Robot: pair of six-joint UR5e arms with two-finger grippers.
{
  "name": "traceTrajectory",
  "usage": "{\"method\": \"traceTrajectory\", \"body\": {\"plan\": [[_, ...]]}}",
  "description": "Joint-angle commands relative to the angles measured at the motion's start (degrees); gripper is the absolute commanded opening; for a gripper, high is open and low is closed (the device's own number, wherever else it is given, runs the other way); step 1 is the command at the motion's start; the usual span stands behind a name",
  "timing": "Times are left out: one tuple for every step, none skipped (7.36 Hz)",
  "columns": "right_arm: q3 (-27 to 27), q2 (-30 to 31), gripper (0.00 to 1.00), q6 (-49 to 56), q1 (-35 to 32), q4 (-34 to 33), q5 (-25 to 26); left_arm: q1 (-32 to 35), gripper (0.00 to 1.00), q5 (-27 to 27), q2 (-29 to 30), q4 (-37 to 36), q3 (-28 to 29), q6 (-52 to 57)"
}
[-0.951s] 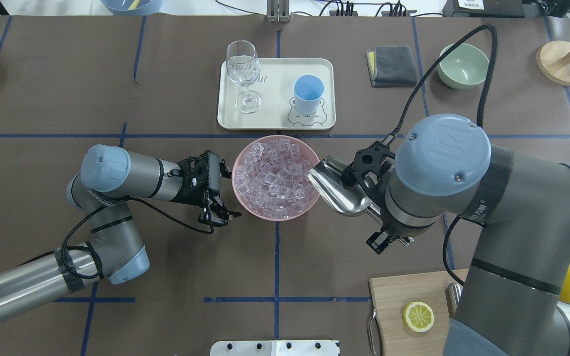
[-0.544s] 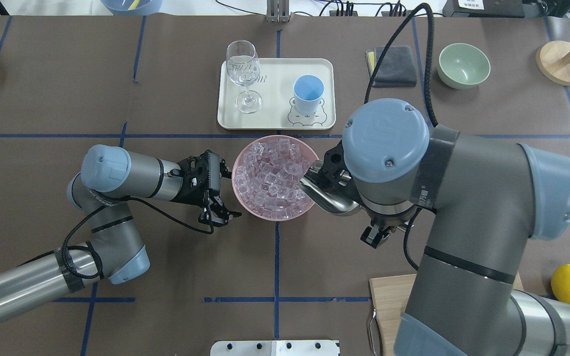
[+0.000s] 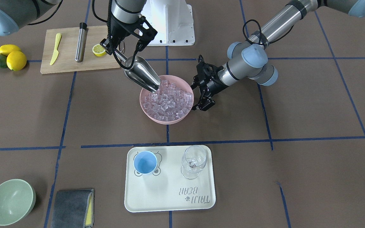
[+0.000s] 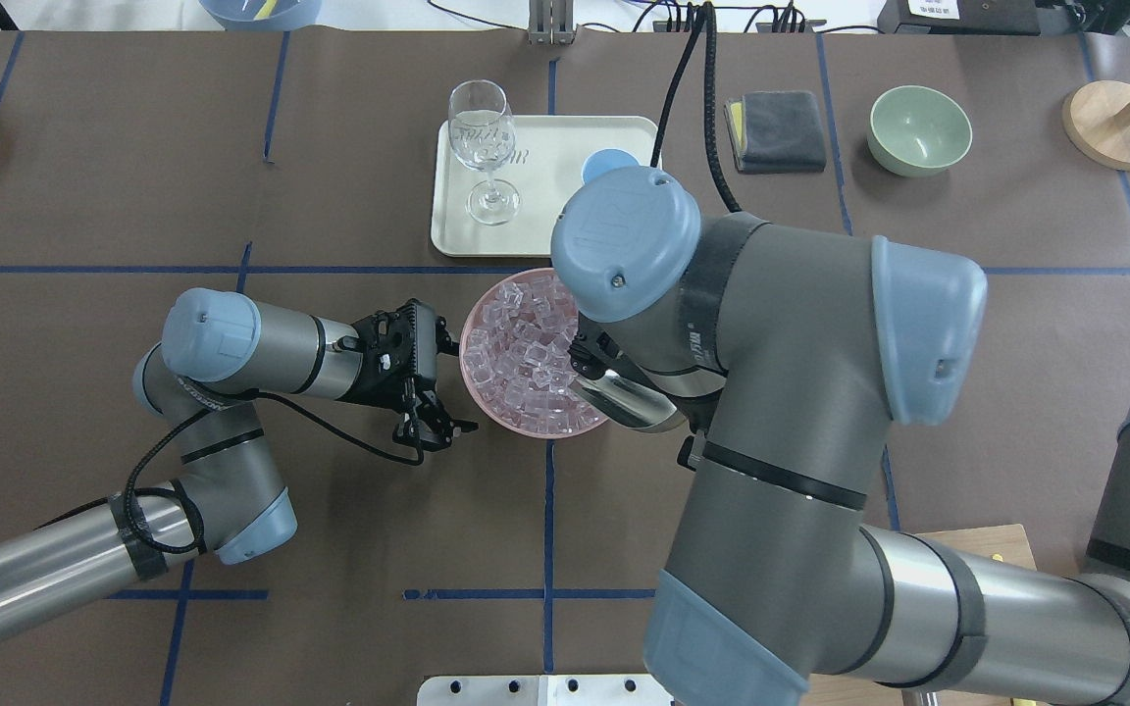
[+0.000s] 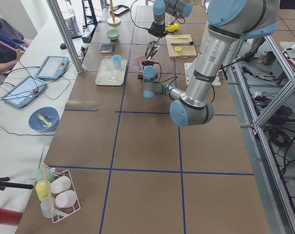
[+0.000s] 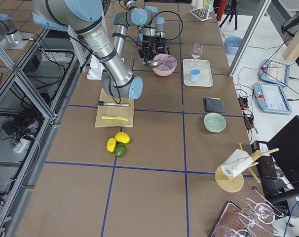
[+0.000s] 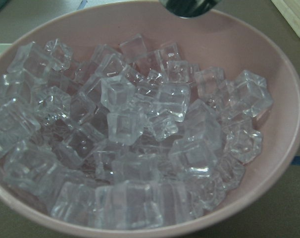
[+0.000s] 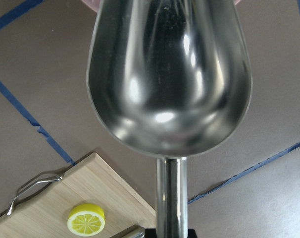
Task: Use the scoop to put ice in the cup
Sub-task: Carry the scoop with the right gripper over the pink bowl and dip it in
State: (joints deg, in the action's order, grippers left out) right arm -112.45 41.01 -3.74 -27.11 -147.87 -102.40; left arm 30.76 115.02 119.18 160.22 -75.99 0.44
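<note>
The ice (image 3: 168,98) is a heap of clear cubes in a pink bowl (image 3: 162,118) at the table's middle; it also shows in the overhead view (image 4: 526,343) and the left wrist view (image 7: 125,129). My right gripper (image 3: 118,53) is shut on the thin handle of the steel scoop (image 3: 141,74). The scoop tilts down with its mouth above the ice by the bowl's rim, and its trough (image 8: 170,74) is empty. The light-blue cup (image 3: 145,162) stands empty on the cream tray (image 3: 169,199). My left gripper (image 4: 433,425) sits beside the bowl's left rim and is open and empty.
A stemmed glass (image 3: 194,161) stands on the tray beside the cup. A pale-green bowl (image 3: 9,201) and a grey cloth (image 3: 71,207) lie beyond the tray. A cutting board (image 3: 74,50) with a lemon half, a yellow knife and a steel cylinder lies near the right arm's base.
My right arm has swung left and carried the scoop further in over the bowl's right rim, still above the ice. It now hides most of the cup in the overhead view. The left arm has not moved.
</note>
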Motion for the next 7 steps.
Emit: {"method": "traceTrajectory", "body": {"plan": [[7.47,-4.33,0.0,0.31,-0.05,-0.48,-0.17,0.0,1.0,0.02,0.0,0.0,0.06,0.0],[8.38,-4.7,0.0,0.31,-0.05,-0.57,-0.26,0.0,1.0,0.02,0.0,0.0,-0.03,0.0],[8.91,-4.71,0.0,0.31,-0.05,-0.66,-0.43,0.0,1.0,0.02,0.0,0.35,-0.03,0.0],[9.09,-4.88,0.0,0.31,-0.05,-0.66,-0.35,0.0,1.0,0.02,0.0,0.61,-0.03,0.0],[10.48,-5.23,0.0,0.31,-0.05,-0.4,-0.17,0.0,1.0,0.02,0.0,0.62,0.06,0.0],[13.02,-7.06,0.0,0.31,-0.14,-0.31,-0.08,0.0,1.0,0.02,0.0,0.62,0.06,0.0],[14.96,-8.04,0.0,0.05,-0.14,0.56,0.01,-0.09,1.0,0.02,0.0,0.62,0.06,0.0]]}}
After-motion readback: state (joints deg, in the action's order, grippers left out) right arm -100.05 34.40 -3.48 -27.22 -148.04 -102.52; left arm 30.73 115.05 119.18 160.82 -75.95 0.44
